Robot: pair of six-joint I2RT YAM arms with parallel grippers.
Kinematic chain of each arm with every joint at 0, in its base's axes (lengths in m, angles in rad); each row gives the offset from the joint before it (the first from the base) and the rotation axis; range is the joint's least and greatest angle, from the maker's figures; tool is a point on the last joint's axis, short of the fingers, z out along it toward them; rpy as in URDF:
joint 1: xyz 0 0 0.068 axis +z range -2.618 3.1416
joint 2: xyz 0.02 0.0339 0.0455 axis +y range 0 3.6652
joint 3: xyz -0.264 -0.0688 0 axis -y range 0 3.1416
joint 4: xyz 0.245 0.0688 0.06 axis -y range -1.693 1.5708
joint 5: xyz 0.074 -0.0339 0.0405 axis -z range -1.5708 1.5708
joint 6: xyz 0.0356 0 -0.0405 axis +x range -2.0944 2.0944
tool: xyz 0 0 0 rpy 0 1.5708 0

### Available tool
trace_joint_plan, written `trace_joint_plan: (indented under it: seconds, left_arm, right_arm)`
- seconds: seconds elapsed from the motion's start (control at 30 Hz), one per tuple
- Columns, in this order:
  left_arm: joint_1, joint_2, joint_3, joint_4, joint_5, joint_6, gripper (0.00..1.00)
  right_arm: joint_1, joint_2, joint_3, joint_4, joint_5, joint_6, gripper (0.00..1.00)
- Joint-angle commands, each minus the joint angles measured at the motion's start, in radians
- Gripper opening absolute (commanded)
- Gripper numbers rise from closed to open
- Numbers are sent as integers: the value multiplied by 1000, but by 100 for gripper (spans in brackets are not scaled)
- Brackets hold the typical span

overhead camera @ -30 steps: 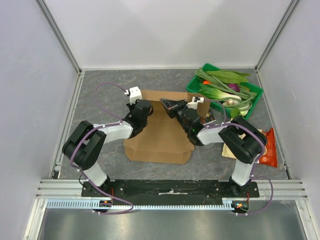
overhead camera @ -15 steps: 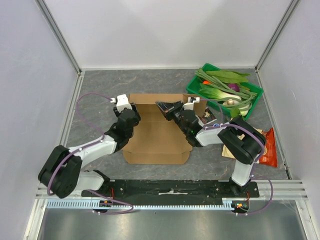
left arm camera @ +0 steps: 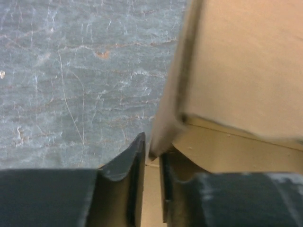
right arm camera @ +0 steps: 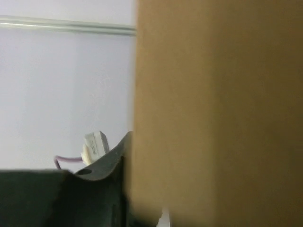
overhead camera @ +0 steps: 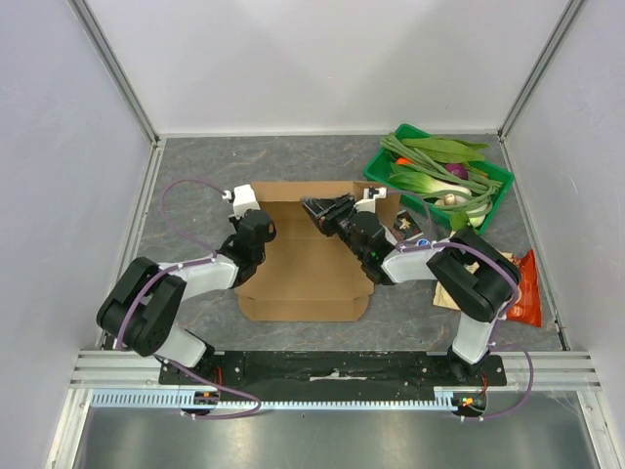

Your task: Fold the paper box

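Note:
The paper box (overhead camera: pixel 303 278) is brown cardboard, partly folded with walls standing up, in the middle of the grey table. My left gripper (overhead camera: pixel 256 234) is at its left edge. In the left wrist view the jaws (left arm camera: pixel 152 156) stand narrow, with the corner of a raised flap (left arm camera: pixel 236 71) pinched between the fingertips. My right gripper (overhead camera: pixel 317 208) reaches over the box's upper right part. Cardboard (right arm camera: pixel 213 118) fills most of the right wrist view and lies against one finger (right arm camera: pixel 111 165). The other finger is hidden behind it.
A green crate (overhead camera: pixel 493 191) of vegetables stands at the back right. An orange snack bag (overhead camera: pixel 524 288) lies by the right arm's elbow, and a small packet (overhead camera: pixel 405 227) lies next to the box's right edge. White walls close in the table on three sides.
My left arm swung out, then came back to the box's left edge, and its jaws opened and narrowed on the flap. The right gripper crept left and its jaws parted a little.

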Motion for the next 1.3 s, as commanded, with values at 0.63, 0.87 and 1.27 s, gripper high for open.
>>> trace_joint_plan:
  seconds: [0.63, 0.87, 1.27]
  left_arm:
    - [51, -135, -25, 18, -70, 59, 2]
    - [60, -183, -39, -9, -61, 71, 2]
    - [66, -203, -65, -9, -29, 48, 2]
  right_arm:
    - [-225, -243, 732, -1544, -320, -1316, 94]
    - [-228, -23, 958, -1584, -449, -1361, 86]
    - [-288, -81, 687, -1103, -693, -957, 63]
